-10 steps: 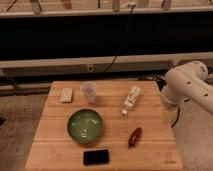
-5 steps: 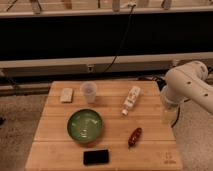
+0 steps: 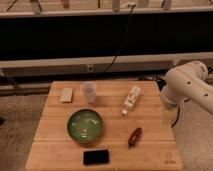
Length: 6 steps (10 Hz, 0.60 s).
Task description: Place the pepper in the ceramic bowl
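Note:
The dark red-brown pepper (image 3: 134, 136) lies on the wooden table (image 3: 52, 127), near the front and right of centre. The glossy green ceramic bowl (image 3: 85, 125) stands left of it, a short gap between them, and holds nothing. My white arm (image 3: 187, 87) hangs over the table's right edge. My gripper (image 3: 169, 116) points down at that edge, right of and behind the pepper, apart from it.
A clear plastic cup (image 3: 89, 92) stands behind the bowl. A white labelled bottle (image 3: 131, 99) lies behind the pepper. A pale sponge-like block (image 3: 66, 95) sits at the back left. A black phone-like slab (image 3: 96, 156) lies at the front edge. A dark wall and cable run behind.

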Available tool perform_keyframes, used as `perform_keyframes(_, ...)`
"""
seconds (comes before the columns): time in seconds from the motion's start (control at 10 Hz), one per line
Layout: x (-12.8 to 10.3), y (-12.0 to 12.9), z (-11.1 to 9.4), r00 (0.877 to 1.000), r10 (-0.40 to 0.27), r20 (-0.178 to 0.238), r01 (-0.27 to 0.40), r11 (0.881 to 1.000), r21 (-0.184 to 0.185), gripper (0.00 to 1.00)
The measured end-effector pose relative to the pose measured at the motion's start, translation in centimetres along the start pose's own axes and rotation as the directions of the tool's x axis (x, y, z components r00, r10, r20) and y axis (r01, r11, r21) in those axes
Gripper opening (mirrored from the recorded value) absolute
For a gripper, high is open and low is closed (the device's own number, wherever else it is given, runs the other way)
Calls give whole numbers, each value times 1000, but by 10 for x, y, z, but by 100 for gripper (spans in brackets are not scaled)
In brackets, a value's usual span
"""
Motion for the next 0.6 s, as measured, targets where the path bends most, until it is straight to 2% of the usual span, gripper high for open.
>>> perform_keyframes(0.4, 0, 0, 0, 1000, -1, -1, 1, 1000, 0, 80)
perform_keyframes(0.6, -11, 8, 12, 999, -43, -10, 43, 999, -9, 80)
